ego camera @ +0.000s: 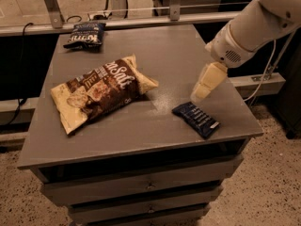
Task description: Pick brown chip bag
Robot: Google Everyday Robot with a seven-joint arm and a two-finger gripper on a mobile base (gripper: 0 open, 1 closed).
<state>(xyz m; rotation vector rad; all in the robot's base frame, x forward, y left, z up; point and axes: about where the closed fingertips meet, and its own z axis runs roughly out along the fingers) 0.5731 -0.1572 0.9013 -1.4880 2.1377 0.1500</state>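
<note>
Three packets share the grey tabletop [174,55]: the brown chip bag [101,93] left of centre, a small dark blue chip bag [84,35] at upper left, and a flat dark blue wrapper [195,119] at lower right. Just above that wrapper hovers the tool [200,94]; how wide it stands I cannot tell. Speckled floor [273,182] lies below.

**White arm, cream end effector**

The arm [256,22] is a thick, smooth tube in glossy white; it widens into a rounded white wrist housing [228,48], ringed by a faint seam where the two meet; a small patch of dark vent holes [232,55] shows on the housing's lower face; below it the end effector [205,83] is a blocky, cream-yellow piece with a matte look, narrowing toward its tip, and it sits above the right side of the counter [164,51]; a thin pale cable [265,69] hangs in a loose curve beneath the arm
</note>
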